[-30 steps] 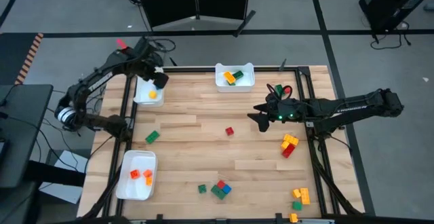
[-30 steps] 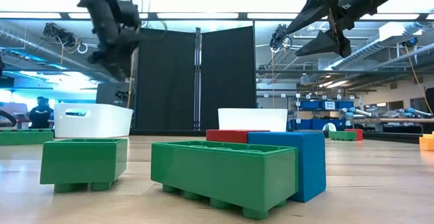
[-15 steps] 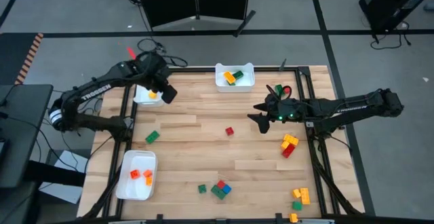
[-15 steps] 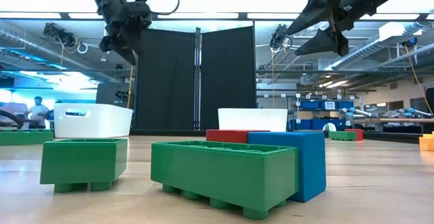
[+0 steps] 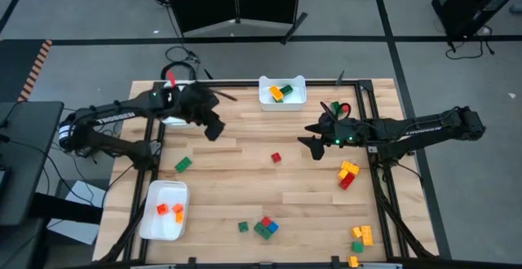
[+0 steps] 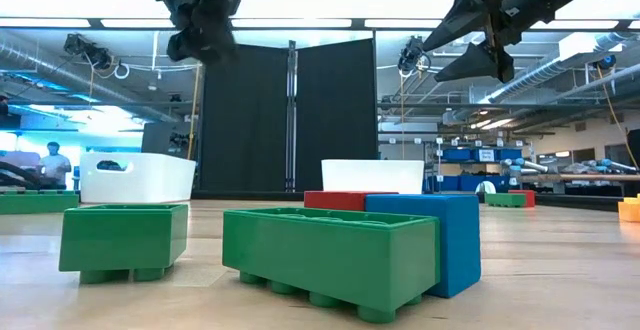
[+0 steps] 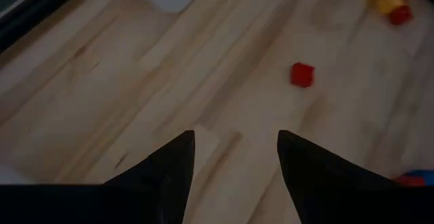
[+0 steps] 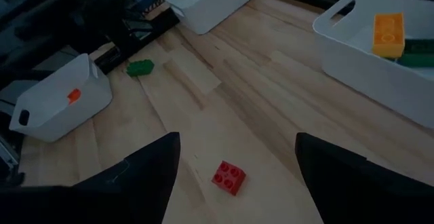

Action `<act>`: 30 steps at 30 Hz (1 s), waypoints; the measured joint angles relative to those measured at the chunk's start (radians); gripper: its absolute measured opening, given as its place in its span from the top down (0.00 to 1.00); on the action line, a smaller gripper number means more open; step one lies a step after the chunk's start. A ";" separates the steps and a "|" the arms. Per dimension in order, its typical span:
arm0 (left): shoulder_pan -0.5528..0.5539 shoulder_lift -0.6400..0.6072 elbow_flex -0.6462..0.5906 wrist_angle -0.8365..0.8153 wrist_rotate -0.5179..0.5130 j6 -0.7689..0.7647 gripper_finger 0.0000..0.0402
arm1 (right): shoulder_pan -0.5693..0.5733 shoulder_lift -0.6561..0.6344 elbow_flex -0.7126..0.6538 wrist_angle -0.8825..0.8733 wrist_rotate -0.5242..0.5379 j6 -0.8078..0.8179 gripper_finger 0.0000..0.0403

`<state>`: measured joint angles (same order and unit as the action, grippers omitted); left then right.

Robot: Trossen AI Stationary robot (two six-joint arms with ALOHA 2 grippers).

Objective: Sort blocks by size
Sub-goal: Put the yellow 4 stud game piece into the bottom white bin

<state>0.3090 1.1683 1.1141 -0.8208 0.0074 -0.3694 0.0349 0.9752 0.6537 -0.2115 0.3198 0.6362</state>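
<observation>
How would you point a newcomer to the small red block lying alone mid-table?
Find the wooden table from above and look at its middle, between the two arms. The small red block lies there alone on bare wood. It is the only single red piece; other reds sit in clusters.

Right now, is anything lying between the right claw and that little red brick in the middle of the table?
Nothing visible does. The right gripper hangs open above bare wood, and only bare board lies between it and the small red brick.
</observation>
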 joint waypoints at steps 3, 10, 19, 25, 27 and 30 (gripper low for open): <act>-0.095 0.000 0.000 0.058 -0.061 0.030 0.46 | -0.004 0.003 0.000 0.000 0.003 -0.041 0.25; -0.226 0.000 0.000 0.146 -0.077 0.136 0.46 | -0.003 0.004 0.000 -0.002 -0.037 -0.238 0.25; -0.241 0.000 0.000 0.226 -0.063 0.264 0.46 | 0.049 0.004 0.000 -0.004 -0.036 -0.453 0.31; -0.295 0.004 -0.003 0.278 -0.030 0.311 0.46 | 0.063 0.004 0.001 -0.035 0.001 -0.416 0.36; -0.317 0.003 -0.018 0.311 -0.029 0.309 0.46 | 0.065 0.004 0.002 -0.073 -0.016 -0.374 0.38; -0.348 0.004 -0.059 0.364 -0.029 0.305 0.46 | 0.072 0.005 0.002 -0.141 -0.057 -0.298 0.39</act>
<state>-0.0391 1.1721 1.0549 -0.4572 -0.0216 -0.0639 0.1067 0.9798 0.6552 -0.3524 0.2625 0.3384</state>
